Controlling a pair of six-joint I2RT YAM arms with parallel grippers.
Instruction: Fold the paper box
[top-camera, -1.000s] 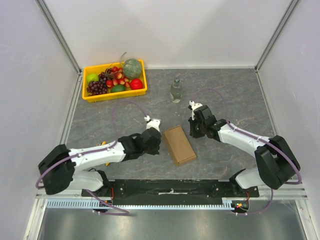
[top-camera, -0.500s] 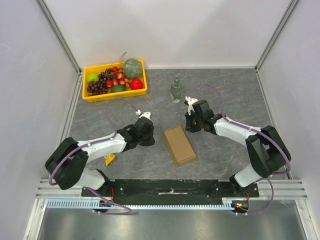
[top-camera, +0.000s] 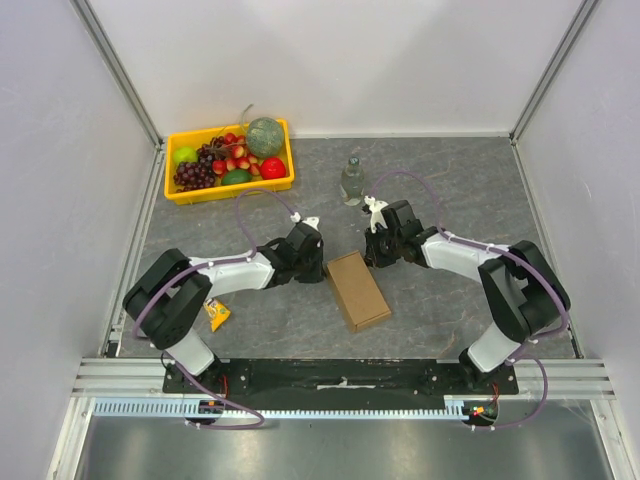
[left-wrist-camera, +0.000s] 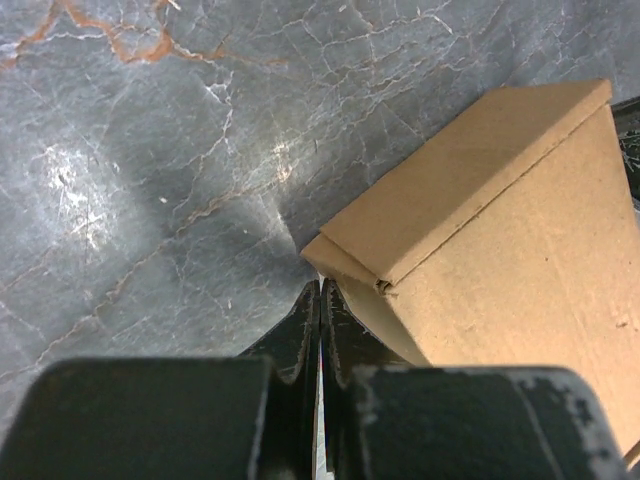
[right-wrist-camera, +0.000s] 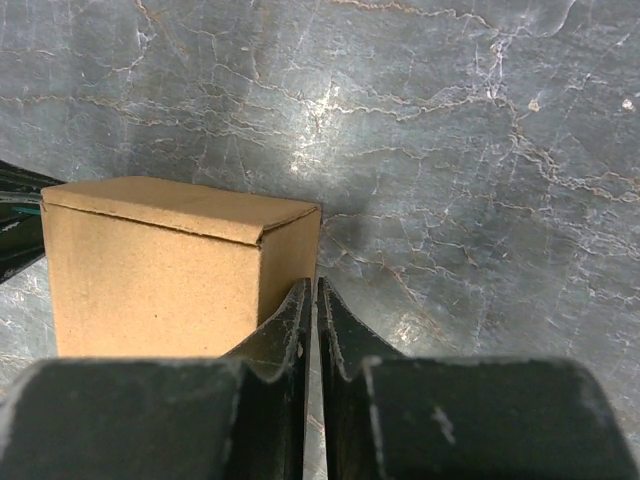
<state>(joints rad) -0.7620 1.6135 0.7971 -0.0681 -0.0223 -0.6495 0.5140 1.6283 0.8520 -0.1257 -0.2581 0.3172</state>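
Tabletop of grey veined stone (top-camera: 480, 180) carries a yellow plastic tray (top-camera: 230, 190) of fruit at its far left and, near the middle, the slim, closed brown cardboard paper box (top-camera: 357, 290), lying flat. The left gripper (left-wrist-camera: 320, 295) has its fingers pressed together just beside the box's far-left corner, and the right gripper (right-wrist-camera: 312, 290), also closed and empty, sits at the far-right corner. A clear plastic bottle (top-camera: 351, 182) stands beyond them.
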